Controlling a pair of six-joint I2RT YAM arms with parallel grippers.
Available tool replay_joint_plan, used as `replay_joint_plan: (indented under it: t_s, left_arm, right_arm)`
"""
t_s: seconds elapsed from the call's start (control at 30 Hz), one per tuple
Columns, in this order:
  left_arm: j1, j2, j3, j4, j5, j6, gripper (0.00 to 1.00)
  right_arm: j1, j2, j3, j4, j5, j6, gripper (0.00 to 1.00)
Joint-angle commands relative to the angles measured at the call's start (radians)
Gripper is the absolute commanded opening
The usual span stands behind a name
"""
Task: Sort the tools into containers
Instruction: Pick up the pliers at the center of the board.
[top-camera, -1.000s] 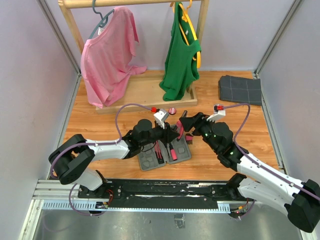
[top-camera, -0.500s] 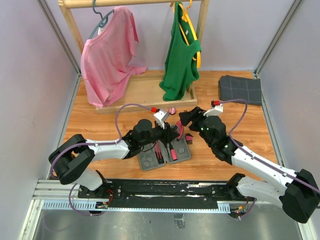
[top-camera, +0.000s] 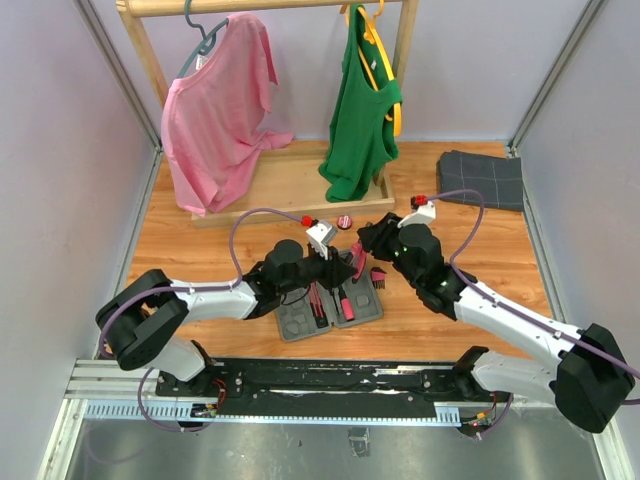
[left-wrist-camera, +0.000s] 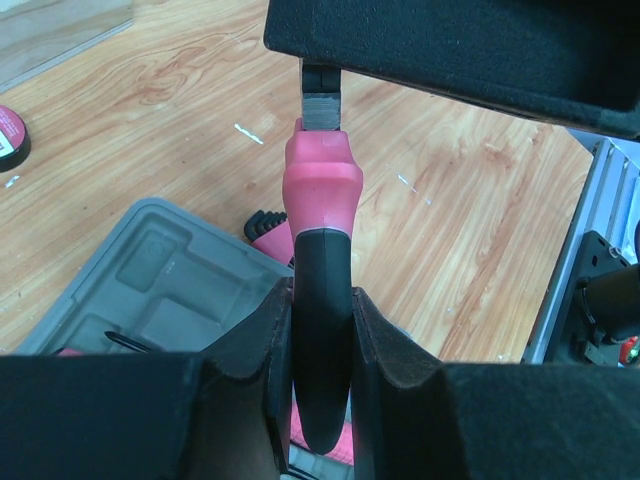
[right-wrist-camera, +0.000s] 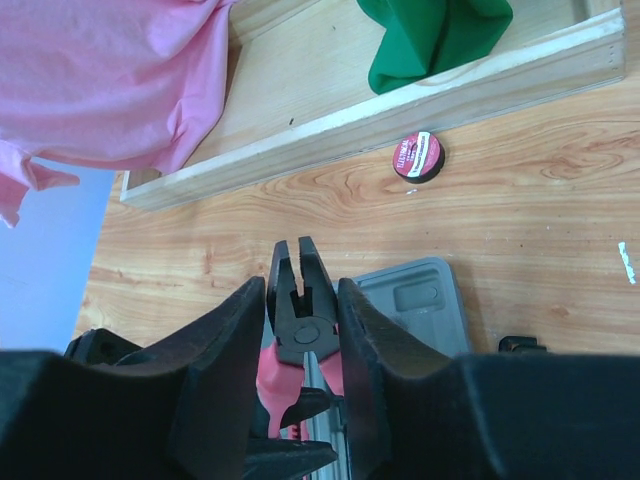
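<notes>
The grey tool case (top-camera: 330, 305) is lying open near the middle of the desk's (top-camera: 200, 250) near edge. Pink-handled tools (top-camera: 320, 298) are sitting in its moulded recesses, including one long pink tool (top-camera: 345, 300) along its right side. They're too small from above to name one by one.

The pliers (right-wrist-camera: 298, 320) are hanging just above the case's far edge. The left end effector (left-wrist-camera: 318, 312) is pinching them by the black and pink handle. The right end effector (right-wrist-camera: 300, 290) is coming in from the right side with a finger hugging each side of the black pliers head. I can't tell if it's actually squeezing or just sitting right next to it.

On the bare wood, a small round red piece (top-camera: 345, 221) is lying just past the case, toward the far edge. A little black-and-pink bundle (top-camera: 379, 273) is resting just beside the case's right far corner.

A folded dark grey cloth (top-camera: 482, 178) is sitting in the desk's far right corner. A wooden rack (top-camera: 290, 180) is standing along the far edge with a pink shirt (top-camera: 215, 110) and a green top (top-camera: 362, 120) hanging from it. Pale lilac walls (top-camera: 60, 150) are boxing the whole thing in, and a metal rail (top-camera: 300, 385) is running along the near edge under the arm bases.
</notes>
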Motion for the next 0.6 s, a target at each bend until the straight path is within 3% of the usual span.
replay_joint_plan:
  t_s: [0.0, 0.2, 0.27, 0.47, 0.57]
  left_arm:
    - [-0.004, -0.046, -0.002, 0.098, 0.021, 0.030, 0.00]
    - [-0.004, -0.057, -0.010, 0.109, 0.025, 0.032, 0.01]
    - [-0.004, -0.057, -0.010, 0.109, 0.026, 0.032, 0.03]
    - [-0.004, -0.058, -0.012, 0.114, 0.031, 0.025, 0.44]
    - [-0.004, -0.062, -0.018, 0.124, 0.030, 0.022, 0.54]
  right_arm:
    - [-0.009, 0.004, 0.050, -0.023, -0.039, -0.013, 0.30]
    - [-0.013, -0.009, 0.037, -0.037, -0.053, -0.024, 0.04]
    - [-0.015, -0.016, 0.034, -0.044, -0.049, -0.029, 0.01]
    - [-0.015, -0.040, 0.036, -0.085, -0.024, -0.058, 0.01]
    - [-0.016, -0.059, 0.038, -0.113, -0.003, -0.066, 0.00]
